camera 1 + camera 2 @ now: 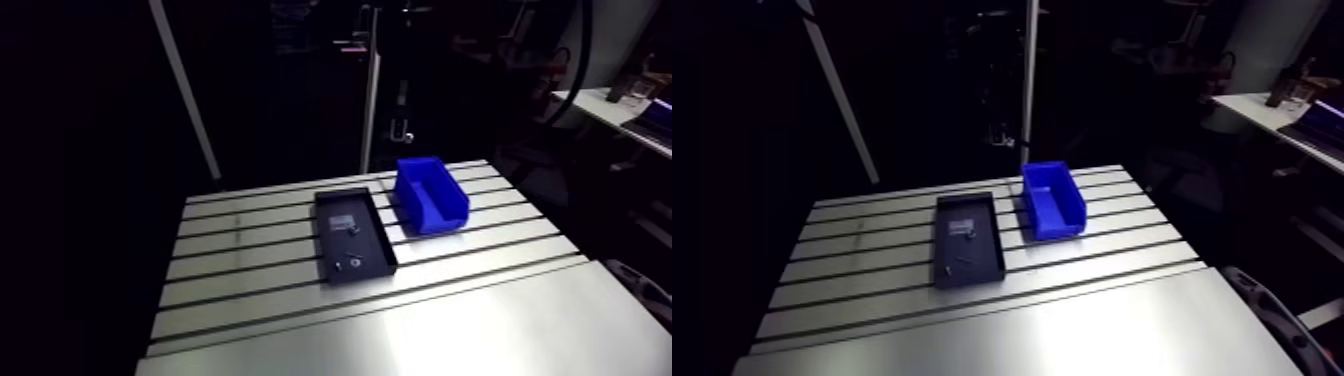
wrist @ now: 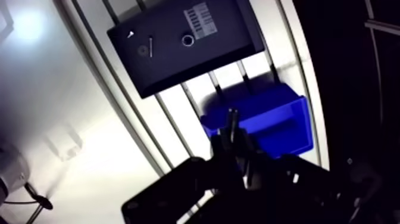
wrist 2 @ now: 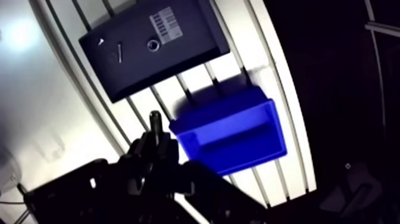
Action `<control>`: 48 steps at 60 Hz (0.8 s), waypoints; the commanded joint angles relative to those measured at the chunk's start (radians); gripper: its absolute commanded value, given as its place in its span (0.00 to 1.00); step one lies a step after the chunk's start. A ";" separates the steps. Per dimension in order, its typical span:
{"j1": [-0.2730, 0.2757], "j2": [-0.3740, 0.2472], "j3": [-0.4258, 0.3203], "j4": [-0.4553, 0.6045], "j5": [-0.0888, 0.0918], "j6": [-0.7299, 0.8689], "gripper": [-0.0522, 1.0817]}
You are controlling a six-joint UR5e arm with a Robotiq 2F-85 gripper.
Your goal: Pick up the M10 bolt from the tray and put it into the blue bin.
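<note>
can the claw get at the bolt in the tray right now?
Probably yes: the tray is open-topped, the bolt lies bare on its floor, and nothing stands between it and the claw.

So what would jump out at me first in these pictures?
The bright blue bin catches the eye first. It sits on the slotted metal table right beside a flat black tray. A few small metal parts lie in the tray, among them a ring and a thin pin-like piece. In the wrist view the dark claw hangs above the table close to the bin.
</note>
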 commanded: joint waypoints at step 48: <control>-0.146 0.120 -0.051 -0.070 -0.001 -0.408 0.98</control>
